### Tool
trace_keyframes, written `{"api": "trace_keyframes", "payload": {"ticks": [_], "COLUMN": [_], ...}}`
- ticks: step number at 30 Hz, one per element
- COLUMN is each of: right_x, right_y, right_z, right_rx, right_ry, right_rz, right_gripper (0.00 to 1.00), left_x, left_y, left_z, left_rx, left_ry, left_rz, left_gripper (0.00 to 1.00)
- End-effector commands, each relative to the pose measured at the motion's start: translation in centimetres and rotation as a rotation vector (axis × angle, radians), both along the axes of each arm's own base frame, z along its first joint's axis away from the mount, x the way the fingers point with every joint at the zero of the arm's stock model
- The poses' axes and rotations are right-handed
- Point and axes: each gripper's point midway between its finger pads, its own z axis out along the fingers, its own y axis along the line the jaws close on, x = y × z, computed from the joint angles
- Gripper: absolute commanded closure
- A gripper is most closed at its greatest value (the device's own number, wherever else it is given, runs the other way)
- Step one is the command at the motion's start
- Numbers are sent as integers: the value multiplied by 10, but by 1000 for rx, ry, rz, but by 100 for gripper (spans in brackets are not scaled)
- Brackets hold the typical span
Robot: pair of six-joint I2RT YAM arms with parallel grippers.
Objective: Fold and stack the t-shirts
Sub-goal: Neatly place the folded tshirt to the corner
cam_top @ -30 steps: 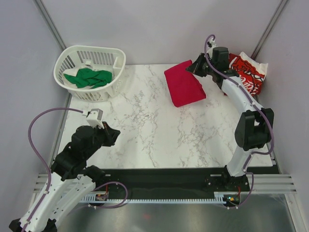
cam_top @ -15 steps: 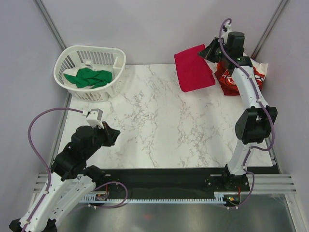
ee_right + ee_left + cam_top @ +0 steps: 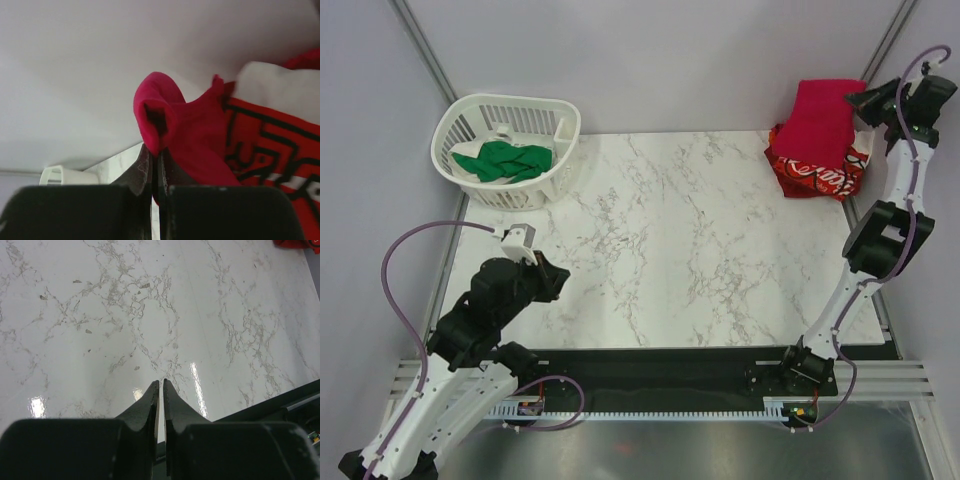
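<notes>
- My right gripper is pinching the plain crimson-red t-shirt by its edge at the table's 1 o'clock corner, jaws clamped tight on a fold of the cloth.
- The crimson tee is hanging as a folded oblong, its long axis running roughly from 12 to 6 o'clock in the overhead view, top edge up against the back wall.
- Its lower end is overlapping the red-and-white t-shirt, which is lying crumpled on the marble table directly below; I cannot tell whether the two are touching.
- The red-and-white tee is spreading wider along the 9-to-3 line.
- White script lettering is showing on it, too rumpled to read; my right wrist view is catching only black lines on red and white.
- The green t-shirt is lying bunched in the white basket at 10 o'clock.
- My left gripper is hovering over bare marble near 7 o'clock, jaws pressed nearly together on nothing.
</notes>
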Motion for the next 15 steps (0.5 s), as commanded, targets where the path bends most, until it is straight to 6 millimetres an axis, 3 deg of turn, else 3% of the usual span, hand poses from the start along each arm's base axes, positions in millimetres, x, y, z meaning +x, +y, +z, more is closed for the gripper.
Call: {"api": "trace_keyframes", "payload": {"ticks": [1,3,4,7,11,12,14,15], "right_x": [16,17,12,-1,-18,-28,-42,-49], "right_y": [-30,-39,-44,-62,-93,-108,-121,-124], "right_z": [-104,-163,-186,-206,-175,-154,-136,-109], "right_rx": [164,218,236,149,20,-15,-42,-60], "right_ry": [156,257,301,374,394,387,379,338], "right_rz": [-20,-44,-62,-182,-338,-410,-477,-505], "right_gripper": [100,81,54,27,19,19,18,18], "left_x": [4,5,6,6,6,6,5,5], "left_y": [2,2,2,2,2,2,2,2], "left_z": [6,5,5,4,4,3,4,4], "left_rx": [27,32,32,34,33,34,32,32], "left_ry": [-27,-22,-21,-20,-18,-17,-18,-18], "left_rz": [1,2,4,4,4,2,1,1], "left_gripper": [87,87,87,87,87,87,87,87]}}
